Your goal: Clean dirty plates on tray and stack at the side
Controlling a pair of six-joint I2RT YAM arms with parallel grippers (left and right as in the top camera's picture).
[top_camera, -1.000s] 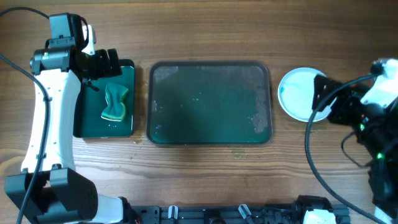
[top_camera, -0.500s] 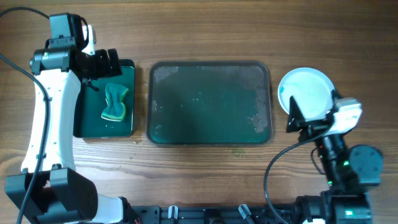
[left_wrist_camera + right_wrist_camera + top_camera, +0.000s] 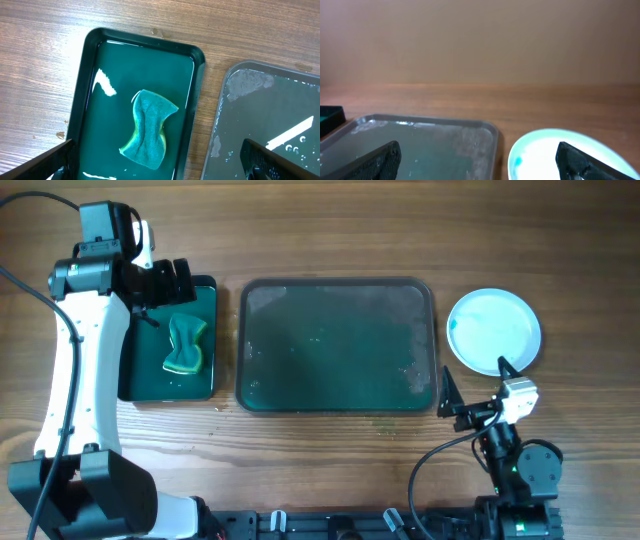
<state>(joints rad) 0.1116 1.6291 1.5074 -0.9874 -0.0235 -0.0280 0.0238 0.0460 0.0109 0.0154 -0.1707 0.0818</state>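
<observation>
The large dark grey-green tray (image 3: 340, 345) lies mid-table, wet and with no plates on it; it also shows in the left wrist view (image 3: 272, 115) and the right wrist view (image 3: 420, 145). A round pale plate (image 3: 494, 330) with a small teal smear at its left edge sits on the table right of the tray, also in the right wrist view (image 3: 560, 155). Whether other plates lie under it I cannot tell. My right gripper (image 3: 475, 382) (image 3: 480, 170) is open and empty, well above the table, in front of the plate. My left gripper (image 3: 165, 290) (image 3: 160, 167) is open and empty above the small green tray.
A small dark green tray (image 3: 205, 385) (image 3: 85, 80) at the left holds a teal-and-yellow sponge (image 3: 184, 346) (image 3: 147, 130) in shallow water. The left arm's white link (image 3: 70, 370) runs along the table's left side. The right arm's base (image 3: 520, 470) stands at the front right.
My right arm has pulled back from beside the plate toward the front edge, uncovering the whole plate. The left arm and sponge have not moved.
</observation>
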